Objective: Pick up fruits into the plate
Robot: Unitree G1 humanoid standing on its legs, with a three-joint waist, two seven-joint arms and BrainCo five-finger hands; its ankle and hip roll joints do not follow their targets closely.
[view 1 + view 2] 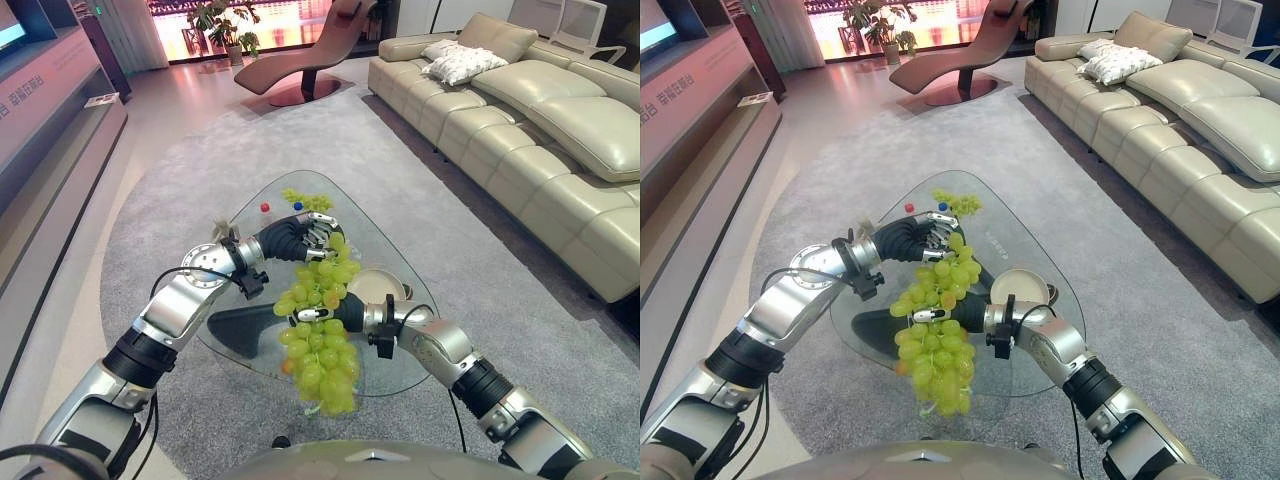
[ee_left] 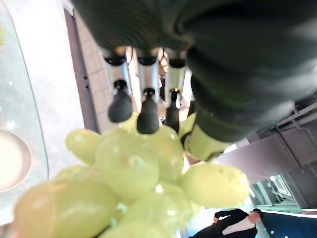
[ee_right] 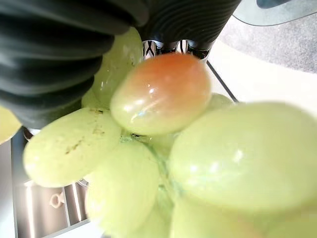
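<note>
Above the glass counter [image 1: 375,235], both curled hands, left hand [image 1: 305,237] and right hand [image 1: 335,313], grip the same soft, fragile grape bunch [image 1: 322,365].

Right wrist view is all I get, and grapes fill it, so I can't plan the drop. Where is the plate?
Observer: The plate sits on the glass table, just to the robot's right of the right hand and slightly beyond it.
Operator: Are my grapes off the table?
Observer: Yes. The grapes hang in the air below the right hand, over the table's near edge.
Operator: What is the left hand doing?
Observer: The left hand grips the same bunch, directly above the right hand.
Operator: Any fruit not yet picked up?
Observer: A second bunch lies on the table's far side.
</note>
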